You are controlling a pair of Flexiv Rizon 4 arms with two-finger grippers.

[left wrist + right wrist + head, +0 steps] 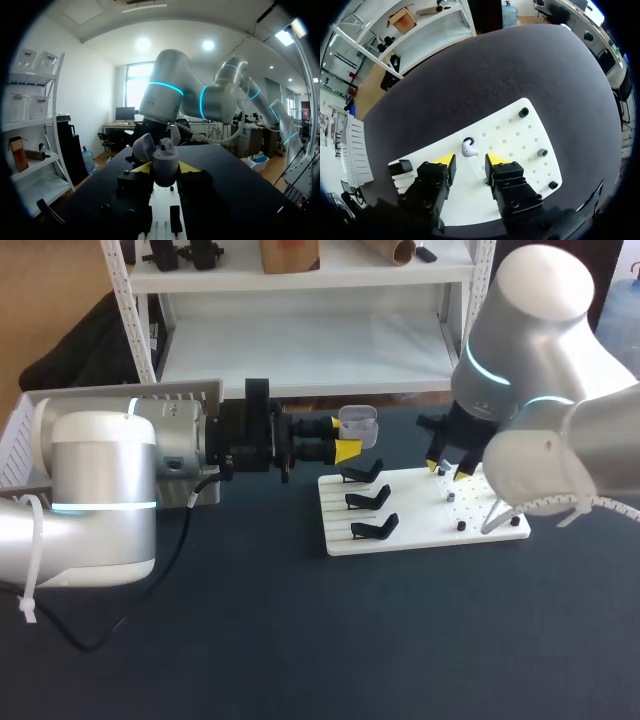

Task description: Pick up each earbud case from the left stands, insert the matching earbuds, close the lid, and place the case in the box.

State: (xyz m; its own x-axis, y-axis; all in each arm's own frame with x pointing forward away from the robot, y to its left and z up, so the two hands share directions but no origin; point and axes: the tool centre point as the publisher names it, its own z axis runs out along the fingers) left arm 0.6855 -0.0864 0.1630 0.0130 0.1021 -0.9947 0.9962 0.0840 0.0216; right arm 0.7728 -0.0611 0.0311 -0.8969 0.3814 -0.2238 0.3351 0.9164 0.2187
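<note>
My left gripper (345, 445) is held level above the table's back left, shut on a pale grey earbud case (357, 424) whose lid stands open. In the left wrist view the case (165, 164) sits between the yellow tips of the gripper (165, 171), its lid (143, 146) tipped back. My right gripper (450, 472) points down over the right half of the white board (420, 535). In the right wrist view a white earbud (468, 148) sits on a black peg of the board (515, 140) just ahead of the gap of this gripper (470, 160), which is open; neither fingertip touches it.
Three empty black stands (368, 498) line the board's left half. Small pegs (460, 525) dot its right half, including a black peg (523, 112) and a grey peg (542, 152). A white slatted box (190, 392) sits at the back left, behind my left arm.
</note>
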